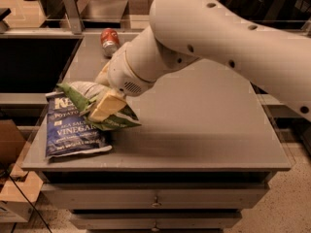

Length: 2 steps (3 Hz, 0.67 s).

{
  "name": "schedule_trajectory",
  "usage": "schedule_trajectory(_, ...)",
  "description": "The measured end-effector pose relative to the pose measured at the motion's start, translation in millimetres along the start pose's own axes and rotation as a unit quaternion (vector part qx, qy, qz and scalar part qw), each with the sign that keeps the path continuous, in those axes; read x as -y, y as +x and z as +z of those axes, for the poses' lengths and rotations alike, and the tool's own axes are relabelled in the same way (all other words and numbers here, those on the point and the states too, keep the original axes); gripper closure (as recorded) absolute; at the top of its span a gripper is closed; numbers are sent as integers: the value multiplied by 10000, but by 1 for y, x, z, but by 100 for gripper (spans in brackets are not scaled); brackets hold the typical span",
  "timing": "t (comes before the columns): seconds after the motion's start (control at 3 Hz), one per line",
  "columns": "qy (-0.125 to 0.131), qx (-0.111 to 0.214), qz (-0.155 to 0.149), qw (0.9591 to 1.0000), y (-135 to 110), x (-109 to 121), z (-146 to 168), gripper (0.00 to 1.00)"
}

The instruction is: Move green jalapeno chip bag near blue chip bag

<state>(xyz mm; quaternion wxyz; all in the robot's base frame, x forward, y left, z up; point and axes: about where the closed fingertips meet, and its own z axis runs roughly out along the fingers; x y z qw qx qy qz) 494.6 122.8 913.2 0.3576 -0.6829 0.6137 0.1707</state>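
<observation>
The green jalapeno chip bag (116, 121) is crumpled in my gripper (103, 104), low over the left side of the grey table (204, 130). The bag overlaps the upper right part of the blue chip bag (70, 130), which lies flat at the table's front left corner with white "Vinegar" lettering showing. My gripper's yellowish fingers (107, 107) are open around the green bag. My white arm reaches in from the upper right and hides part of the green bag.
A red can (110, 41) lies on its side at the back of the table. Drawers run below the table's front edge. A cardboard box (14, 193) sits on the floor at the lower left.
</observation>
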Motion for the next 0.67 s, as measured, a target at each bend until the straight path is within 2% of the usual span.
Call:
schedule_trajectory(0.33,9,-1,-21,10000,-2,-1,-1,0)
schedule_trajectory(0.67,9,-1,-21,10000,-2,-1,-1,0)
